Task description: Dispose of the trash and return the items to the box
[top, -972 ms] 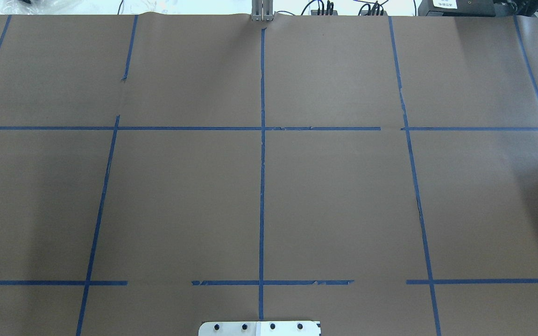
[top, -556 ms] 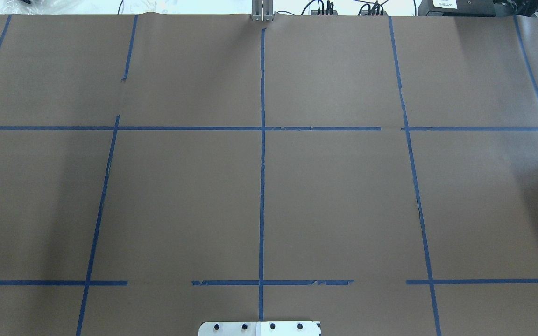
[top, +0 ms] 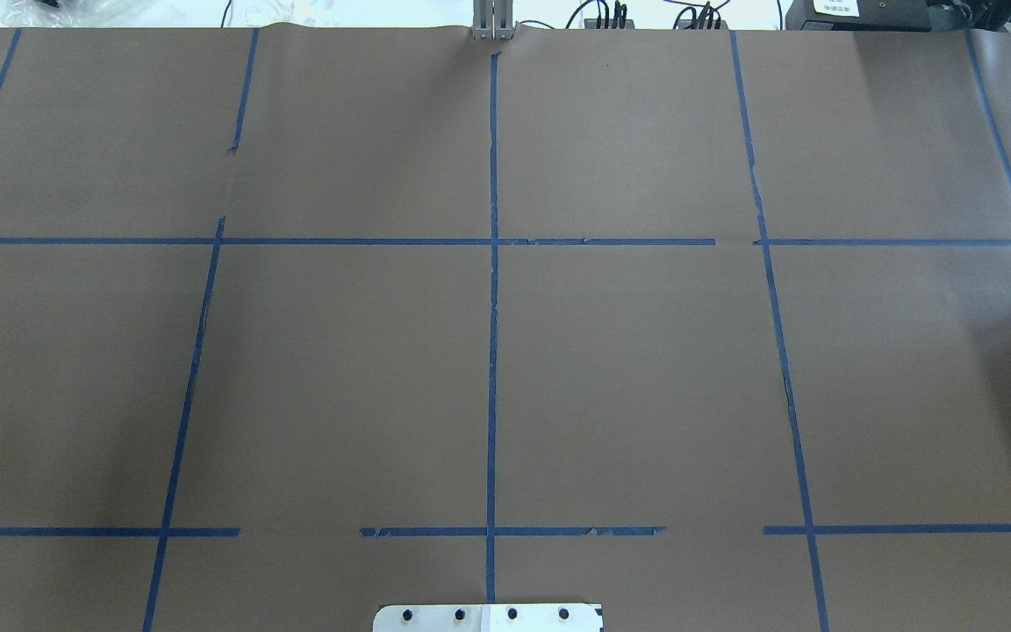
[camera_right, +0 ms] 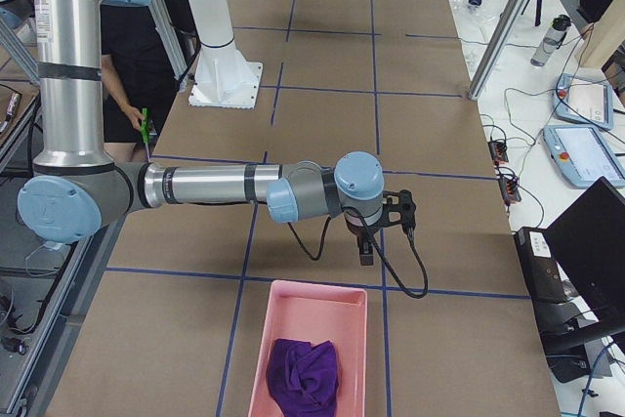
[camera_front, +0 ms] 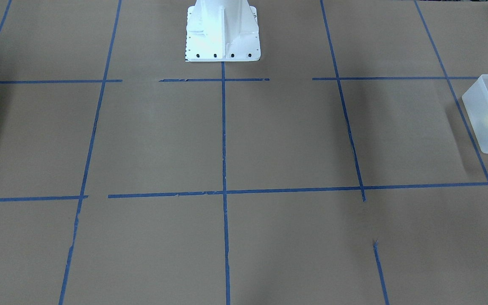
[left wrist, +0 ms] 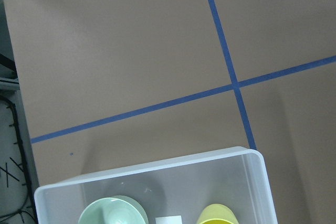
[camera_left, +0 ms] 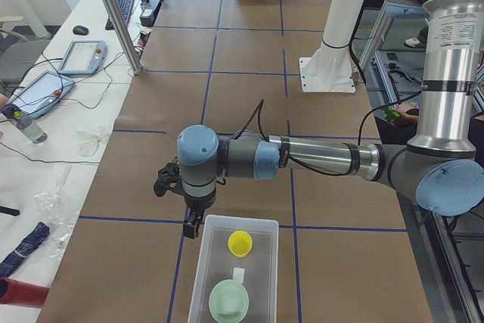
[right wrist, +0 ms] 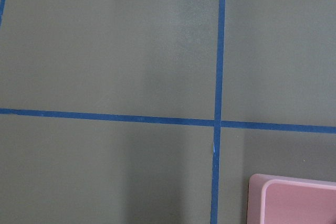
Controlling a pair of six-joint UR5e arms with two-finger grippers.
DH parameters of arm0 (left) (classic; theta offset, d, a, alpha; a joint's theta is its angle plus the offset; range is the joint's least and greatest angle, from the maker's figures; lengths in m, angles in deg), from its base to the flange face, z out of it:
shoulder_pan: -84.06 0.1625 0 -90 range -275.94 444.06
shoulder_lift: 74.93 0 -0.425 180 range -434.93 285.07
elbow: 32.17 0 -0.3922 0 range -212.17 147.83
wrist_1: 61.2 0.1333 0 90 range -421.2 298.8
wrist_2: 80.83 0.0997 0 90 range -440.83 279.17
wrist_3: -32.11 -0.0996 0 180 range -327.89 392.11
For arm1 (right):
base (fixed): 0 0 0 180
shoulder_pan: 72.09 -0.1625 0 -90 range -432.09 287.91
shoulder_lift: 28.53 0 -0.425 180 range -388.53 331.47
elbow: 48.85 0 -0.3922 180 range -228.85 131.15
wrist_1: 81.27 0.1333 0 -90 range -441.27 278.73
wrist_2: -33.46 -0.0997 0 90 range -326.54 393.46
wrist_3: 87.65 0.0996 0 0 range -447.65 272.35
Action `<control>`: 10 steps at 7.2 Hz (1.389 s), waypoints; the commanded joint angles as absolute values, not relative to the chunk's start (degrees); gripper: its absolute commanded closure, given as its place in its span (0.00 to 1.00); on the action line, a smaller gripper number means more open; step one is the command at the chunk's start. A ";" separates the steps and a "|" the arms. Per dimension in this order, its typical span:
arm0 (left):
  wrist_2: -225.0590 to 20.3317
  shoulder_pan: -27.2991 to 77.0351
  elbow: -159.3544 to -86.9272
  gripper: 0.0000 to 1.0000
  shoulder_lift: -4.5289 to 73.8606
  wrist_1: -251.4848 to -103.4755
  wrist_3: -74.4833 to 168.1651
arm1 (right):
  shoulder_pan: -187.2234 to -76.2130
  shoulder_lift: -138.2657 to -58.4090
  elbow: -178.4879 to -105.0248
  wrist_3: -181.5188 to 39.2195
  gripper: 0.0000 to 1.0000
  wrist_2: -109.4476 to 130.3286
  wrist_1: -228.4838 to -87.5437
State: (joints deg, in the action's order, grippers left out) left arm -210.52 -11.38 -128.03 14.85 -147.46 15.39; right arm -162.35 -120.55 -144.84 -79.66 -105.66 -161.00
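Nearest inside the box [camera_left: 200, 274] I see a mint-green dish [camera_left: 229, 302], then the yellow cup [camera_left: 240, 243] behind it. The left gripper [camera_left: 192, 227] hangs just past the box's far rim; I cannot tell its finger spread. Far beyond the box is the right gripper [camera_right: 366, 257], likewise unreadable.

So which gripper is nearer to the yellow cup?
Left. The left gripper hangs by the box holding the yellow cup; the right gripper is far off, by the pink tray.

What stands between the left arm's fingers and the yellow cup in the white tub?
Nothing visible from above. The yellow cup sits in the open-topped tub, and the left arm's fingers hang just outside its rim; sideways, only the tub's wall lies between them.
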 commanded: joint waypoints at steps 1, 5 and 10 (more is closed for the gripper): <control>-214.59 -8.60 -127.97 0.00 14.19 -146.80 15.59 | -162.35 -121.07 -144.56 -79.65 0.00 -105.67 -161.33; -214.25 -5.06 -128.85 0.00 15.25 -147.07 23.94 | -162.44 -120.99 -142.63 -79.56 0.00 -108.81 -161.51; -214.07 -5.06 -128.59 0.00 15.51 -147.07 24.02 | -162.61 -122.04 -142.81 -78.52 0.00 -110.15 -161.69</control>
State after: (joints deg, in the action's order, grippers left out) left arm -214.11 -5.06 -128.71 15.42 -147.07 23.99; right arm -162.61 -121.86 -142.89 -78.94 -110.14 -161.74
